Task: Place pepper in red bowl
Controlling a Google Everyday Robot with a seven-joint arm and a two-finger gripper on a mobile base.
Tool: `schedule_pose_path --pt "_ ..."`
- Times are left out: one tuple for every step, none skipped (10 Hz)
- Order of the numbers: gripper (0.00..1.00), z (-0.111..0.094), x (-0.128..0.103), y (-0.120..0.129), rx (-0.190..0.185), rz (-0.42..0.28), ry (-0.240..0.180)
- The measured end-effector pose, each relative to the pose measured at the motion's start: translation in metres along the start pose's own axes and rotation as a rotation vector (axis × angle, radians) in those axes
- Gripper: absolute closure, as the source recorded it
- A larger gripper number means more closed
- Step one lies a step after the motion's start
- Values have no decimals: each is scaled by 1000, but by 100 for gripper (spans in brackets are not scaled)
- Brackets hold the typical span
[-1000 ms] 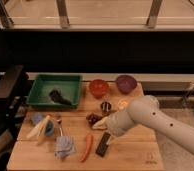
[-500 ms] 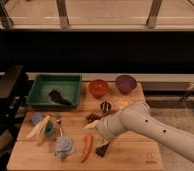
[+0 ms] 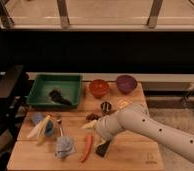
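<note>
Layout on the wooden table (image 3: 135, 152): a green tray (image 3: 42, 90) is set at far left. The pepper (image 3: 87, 147) is laid flat near the front edge, at about 6 o'clock from the gripper (image 3: 91, 126), whose fingers are spread and nothing is grasped. The red bowl (image 3: 98, 88) is placed at the gripper's 12 o'clock, with a purple bowl (image 3: 126, 83) at its 3 o'clock.
</note>
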Motion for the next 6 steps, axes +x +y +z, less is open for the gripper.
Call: schedule_pose_path --pt "35 4 2 0 7 0 -11" --pt "35 9 3 -1 6 -5 -20" --pt "35 13 3 0 1 -8 -26" --pt "35 19 4 -1 -5 -13 -32" --pt "35 27 7 2 -13 -15 -38" --pt "35 35 9 4 -14 -15 -50"
